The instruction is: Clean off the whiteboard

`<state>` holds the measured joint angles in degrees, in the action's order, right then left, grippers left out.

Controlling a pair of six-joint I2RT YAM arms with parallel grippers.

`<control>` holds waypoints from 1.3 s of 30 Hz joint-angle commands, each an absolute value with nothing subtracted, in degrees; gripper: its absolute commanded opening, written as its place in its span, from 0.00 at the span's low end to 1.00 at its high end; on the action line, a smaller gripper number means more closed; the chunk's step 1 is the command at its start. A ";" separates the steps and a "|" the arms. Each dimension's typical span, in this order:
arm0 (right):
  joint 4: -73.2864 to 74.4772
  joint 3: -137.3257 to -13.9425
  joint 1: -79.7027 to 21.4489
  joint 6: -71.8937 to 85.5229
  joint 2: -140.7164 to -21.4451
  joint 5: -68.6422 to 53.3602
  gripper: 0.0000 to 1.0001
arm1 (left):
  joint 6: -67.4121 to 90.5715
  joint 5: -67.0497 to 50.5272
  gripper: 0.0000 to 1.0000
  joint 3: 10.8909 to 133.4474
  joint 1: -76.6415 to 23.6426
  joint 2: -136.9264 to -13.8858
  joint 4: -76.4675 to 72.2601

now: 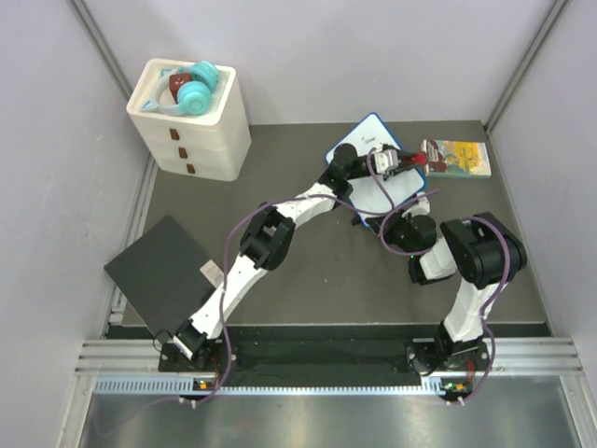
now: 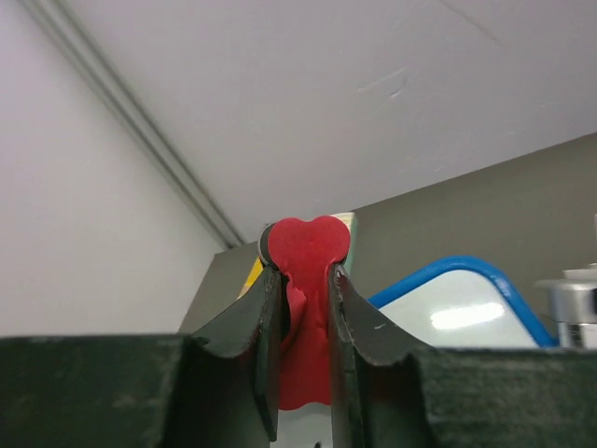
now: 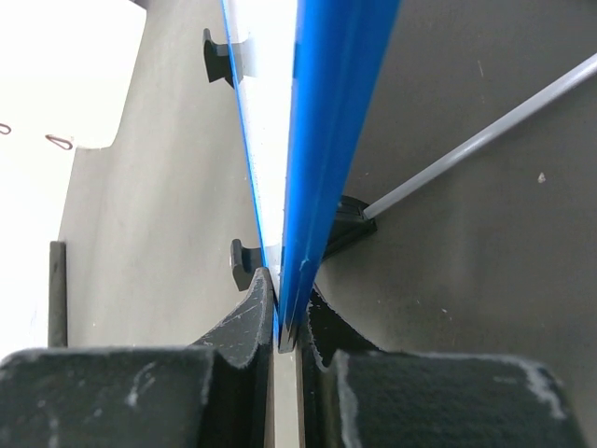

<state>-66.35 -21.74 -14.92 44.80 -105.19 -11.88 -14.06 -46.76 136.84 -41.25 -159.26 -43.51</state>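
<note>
The whiteboard point(image 1: 392, 191) sits on the dark table point(image 1: 326, 280), at about 1 o'clock. The right gripper point(image 3: 289, 308) pinches the board's blue rim at its 6 o'clock edge. The left gripper point(image 2: 303, 271) squeezes a red heart-shaped eraser point(image 2: 305, 245) over the board.

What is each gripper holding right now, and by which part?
Left gripper pinches a red eraser by its middle; right gripper clamps the whiteboard by its blue edge.

The whiteboard point(image 1: 373, 191) is white, blue-rimmed; the pad point(image 2: 303, 254) red; the headphones point(image 1: 196, 93) teal.
</note>
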 commanded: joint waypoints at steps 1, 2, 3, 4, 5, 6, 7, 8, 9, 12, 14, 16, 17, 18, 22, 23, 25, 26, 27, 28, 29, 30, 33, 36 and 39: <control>-46.93 -17.84 -18.90 37.18 -108.46 -18.98 0.00 | -18.02 -33.86 0.00 129.57 -38.85 -159.00 -39.81; -47.02 -17.93 -18.90 37.18 -108.54 -18.98 0.00 | -17.67 -33.05 0.00 128.59 -38.33 -158.99 -40.42; -47.02 -17.84 -18.90 37.09 -108.54 -18.98 0.00 | -17.32 -32.61 0.00 127.97 -37.36 -158.99 -41.30; -47.02 -17.84 -18.90 37.18 -108.54 -18.98 0.00 | -16.44 -31.82 0.00 126.92 -36.92 -159.08 -41.83; -47.02 -17.93 -18.90 37.00 -108.54 -18.98 0.00 | -16.09 -31.64 0.00 126.39 -36.48 -159.08 -42.53; -46.93 -17.93 -18.90 37.09 -108.54 -18.98 0.00 | -15.65 -31.38 0.00 126.04 -35.69 -159.17 -43.24; -46.93 -17.93 -18.90 37.00 -108.63 -18.98 0.00 | -15.04 -30.42 0.00 125.34 -35.34 -159.26 -43.42; -47.02 -18.02 -18.90 37.00 -108.72 -18.98 0.00 | -15.03 -29.80 0.00 124.98 -34.72 -159.26 -43.42; -47.02 -18.02 -18.90 37.09 -108.72 -18.98 0.00 | -14.94 -29.53 0.00 124.55 -34.46 -159.08 -43.85; -47.11 -17.93 -18.90 37.09 -108.81 -19.07 0.00 | -13.89 -31.02 0.00 123.31 -33.84 -158.82 -45.43; -47.11 -18.02 -18.90 37.00 -108.81 -19.07 0.00 | -13.19 -33.99 0.00 122.79 -34.10 -158.73 -47.80; -47.11 -18.02 -18.90 37.00 -108.90 -19.07 0.00 | -10.91 -35.59 0.00 122.26 -34.54 -158.64 -52.35; -47.11 -18.02 -18.90 37.09 -108.90 -19.07 0.00 | -10.12 -36.12 0.00 122.26 -35.06 -158.82 -53.60; -47.20 -18.02 -18.90 37.09 -108.90 -19.07 0.00 | -8.37 -37.69 0.00 122.52 -35.42 -158.91 -54.57; -47.20 -18.10 -18.90 37.00 -108.98 -18.99 0.00 | -3.96 -42.09 0.00 122.70 -37.44 -158.73 -59.32; -47.20 -18.02 -18.90 37.00 -108.98 -18.98 0.00 | -3.00 -42.71 0.00 122.52 -38.40 -158.30 -60.28; -47.28 -17.93 -18.90 37.09 -108.90 -19.07 0.00 | -1.32 -43.77 0.00 120.94 -39.80 -157.50 -61.34; -47.29 -17.93 -18.98 37.00 -108.90 -18.99 0.00 | -1.14 -43.68 0.00 120.07 -40.34 -156.72 -62.65; -47.37 -17.93 -18.90 37.00 -108.90 -18.98 0.00 | -1.14 -44.03 0.00 118.58 -40.78 -156.36 -63.27; -47.29 -17.93 -18.90 37.09 -108.81 -19.07 0.00 | -1.23 -44.12 0.00 118.04 -41.48 -155.92 -63.80; -47.37 -17.93 -18.90 37.00 -108.81 -19.07 0.00 | -0.80 -44.12 0.00 117.69 -41.83 -155.83 -65.20; -47.46 -17.84 -18.90 37.00 -108.81 -19.07 0.00 | -0.36 -44.03 0.00 117.60 -42.10 -156.00 -66.00; -47.64 -17.67 -18.98 37.09 -108.72 -19.16 0.00 | -0.09 -42.63 0.00 118.91 -42.36 -156.88 -67.32; -47.64 -17.67 -18.98 37.00 -108.63 -19.16 0.00 | -1.49 -37.71 0.00 120.75 -41.93 -157.67 -66.37; -47.64 -17.75 -18.98 36.91 -108.72 -19.34 0.00 | -2.63 -32.44 0.00 125.06 -40.87 -159.69 -64.34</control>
<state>-67.11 -21.39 -15.27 43.48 -105.19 -11.62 -2.42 -37.63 120.25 -40.16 -157.32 -69.21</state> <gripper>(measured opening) 0.037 0.244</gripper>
